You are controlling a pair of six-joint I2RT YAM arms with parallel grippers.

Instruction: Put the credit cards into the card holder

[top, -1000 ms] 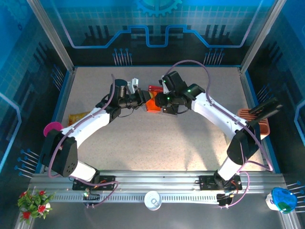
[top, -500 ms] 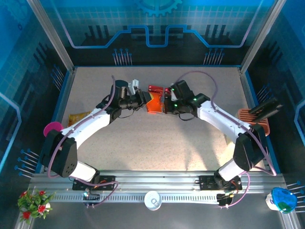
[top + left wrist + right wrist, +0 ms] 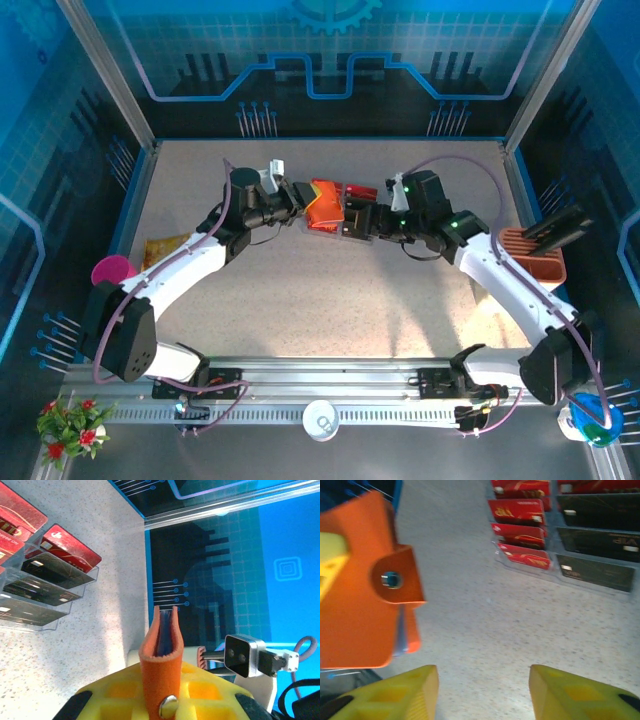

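Observation:
My left gripper (image 3: 298, 206) is shut on the card holder (image 3: 322, 208), an orange-red folded wallet. The wallet's folded spine stands upright between the yellow pads (image 3: 210, 687), snap stud facing the camera, in the left wrist view (image 3: 161, 655). Red and dark credit cards (image 3: 519, 529) lie stepped in a clear tray (image 3: 600, 587); the same cards (image 3: 70, 555) appear at the left in the left wrist view. My right gripper (image 3: 482, 690) is open over bare table, with nothing between its fingers. The card holder (image 3: 357, 605) hangs to its left. From above, the right gripper (image 3: 354, 222) sits just right of the wallet.
A peach slotted stand (image 3: 535, 255) stands at the table's right edge with a dark piece on top. A pink disc (image 3: 110, 270) and an orange packet (image 3: 160, 245) lie at the left edge. A white cup (image 3: 322, 420) rests on the front rail.
My right gripper has drawn back to the right, away from the wallet, and opened. The left gripper still holds the wallet, shifted slightly back.

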